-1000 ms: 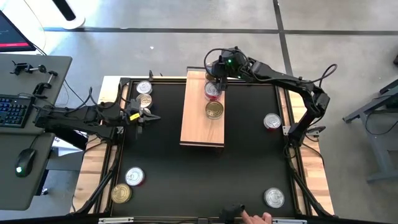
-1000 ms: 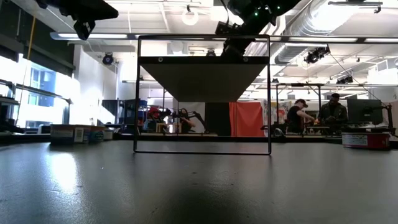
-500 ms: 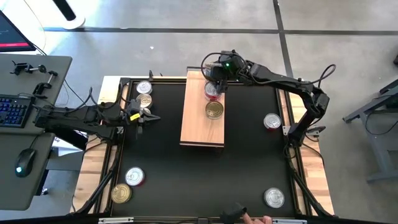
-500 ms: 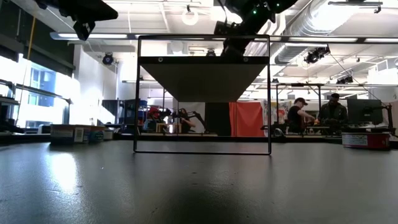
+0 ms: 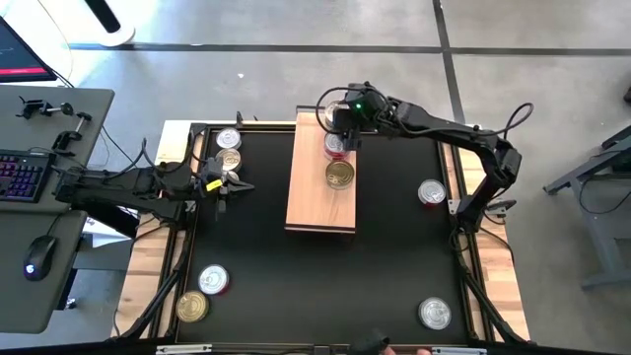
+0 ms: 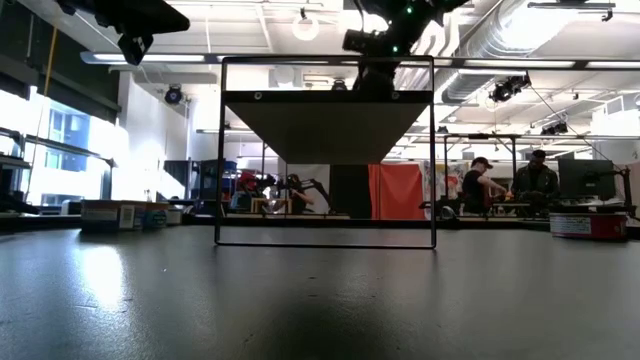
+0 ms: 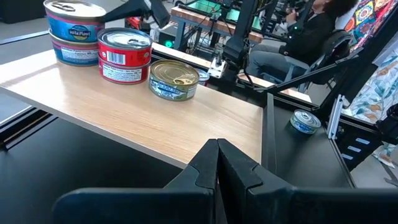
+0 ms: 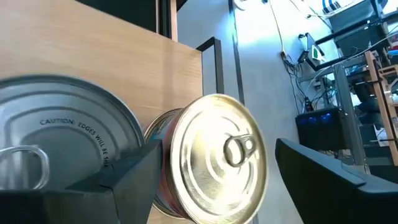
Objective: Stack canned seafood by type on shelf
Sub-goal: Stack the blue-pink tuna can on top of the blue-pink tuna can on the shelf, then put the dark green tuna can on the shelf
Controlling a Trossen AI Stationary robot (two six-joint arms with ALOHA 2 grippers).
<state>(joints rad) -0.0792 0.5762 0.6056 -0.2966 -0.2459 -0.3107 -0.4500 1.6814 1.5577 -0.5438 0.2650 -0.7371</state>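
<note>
The shelf [image 5: 317,197] is a light wooden board in the middle of the black table. Along it stand a gold tin [image 5: 339,175], two stacked red-labelled tins [image 5: 337,145] and, at the far end, two stacked blue-labelled tins [image 7: 74,31]. My right gripper [image 5: 333,118] hovers open over that far end. In its wrist view its fingers [image 8: 134,177] stand on either side of a pull-tab tin [image 8: 217,149], with another tin [image 8: 59,146] beside it. My left gripper [image 7: 217,162] waits shut at the table's left [image 5: 233,184].
Loose tins lie on the table: three at the far left [image 5: 229,148], two at the near left [image 5: 204,293], one at the right [image 5: 431,192] and one at the near right [image 5: 435,314]. In the low view the shelf's underside [image 6: 325,125] sits raised on a thin black frame.
My right gripper has shifted a little toward the table's left edge above the shelf's far end. A person's hand at the table's near edge has drawn back almost out of view. The tins have stayed where they were.
</note>
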